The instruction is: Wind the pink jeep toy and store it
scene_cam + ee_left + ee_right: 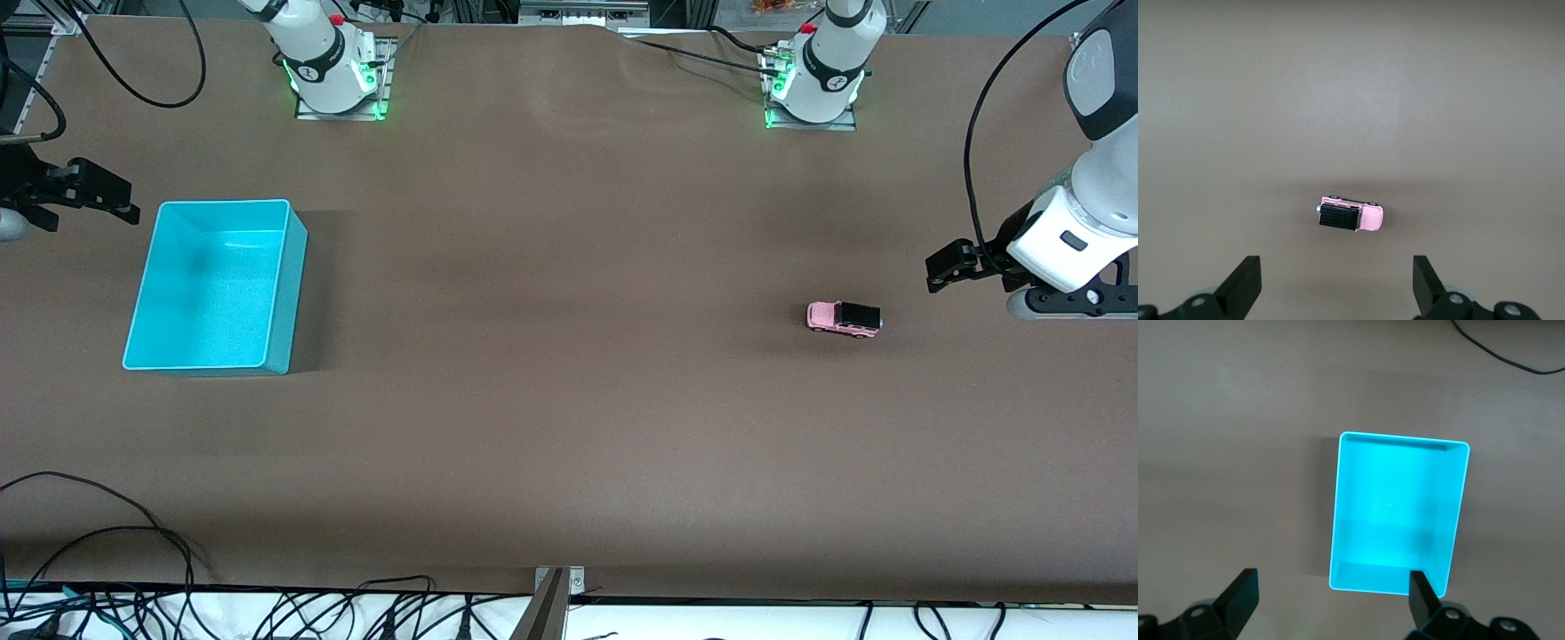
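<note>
The pink jeep toy (843, 318) (1350, 215), tiny with a black roof, stands on its wheels on the brown table toward the left arm's end. My left gripper (941, 269) (1337, 280) hangs open over the bare table beside the jeep, at the table's end, with nothing between its fingers. An empty turquoise bin (218, 284) (1398, 507) sits toward the right arm's end. My right gripper (120, 200) (1333, 583) hovers open and empty over the table's edge next to the bin, which shows whole in the right wrist view.
Both arm bases (338, 76) (813, 84) stand along the table's back edge. Loose black cables (133, 587) trail along the edge nearest the front camera, beside a metal bracket (556, 596). Wide bare tabletop (569, 356) lies between the bin and the jeep.
</note>
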Action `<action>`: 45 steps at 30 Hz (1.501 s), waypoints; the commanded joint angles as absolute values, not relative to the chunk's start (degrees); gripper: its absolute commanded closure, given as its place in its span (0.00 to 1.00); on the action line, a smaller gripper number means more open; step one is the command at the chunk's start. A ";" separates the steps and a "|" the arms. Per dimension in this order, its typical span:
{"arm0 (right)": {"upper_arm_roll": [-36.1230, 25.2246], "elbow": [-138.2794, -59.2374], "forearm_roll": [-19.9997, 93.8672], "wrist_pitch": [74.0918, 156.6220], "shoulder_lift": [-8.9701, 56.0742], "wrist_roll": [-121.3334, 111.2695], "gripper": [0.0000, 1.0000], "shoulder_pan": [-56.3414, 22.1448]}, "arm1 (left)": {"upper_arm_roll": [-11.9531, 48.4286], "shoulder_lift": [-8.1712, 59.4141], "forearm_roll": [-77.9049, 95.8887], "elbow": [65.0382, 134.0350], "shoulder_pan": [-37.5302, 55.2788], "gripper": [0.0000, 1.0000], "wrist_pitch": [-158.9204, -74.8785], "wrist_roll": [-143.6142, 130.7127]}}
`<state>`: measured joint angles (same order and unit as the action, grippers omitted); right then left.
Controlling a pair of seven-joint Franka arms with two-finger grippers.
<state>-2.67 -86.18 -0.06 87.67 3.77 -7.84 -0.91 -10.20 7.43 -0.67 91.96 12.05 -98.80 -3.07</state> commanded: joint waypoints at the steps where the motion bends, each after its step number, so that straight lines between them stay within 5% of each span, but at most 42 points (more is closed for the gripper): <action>1: -2.81 -85.86 -1.23 87.01 3.26 -7.73 0.00 -0.88 | -10.11 7.21 0.88 92.20 11.60 0.00 -99.32 -1.76; 45: -2.64 -82.62 -1.23 83.85 3.69 -8.61 0.00 -2.02 | -10.11 7.29 0.79 92.37 11.69 0.00 -99.23 -1.76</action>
<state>-2.56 -83.50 -0.08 84.12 3.44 -7.86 -1.70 -10.20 7.44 -0.67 91.96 12.05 -98.80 -3.07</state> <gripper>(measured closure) 0.000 0.000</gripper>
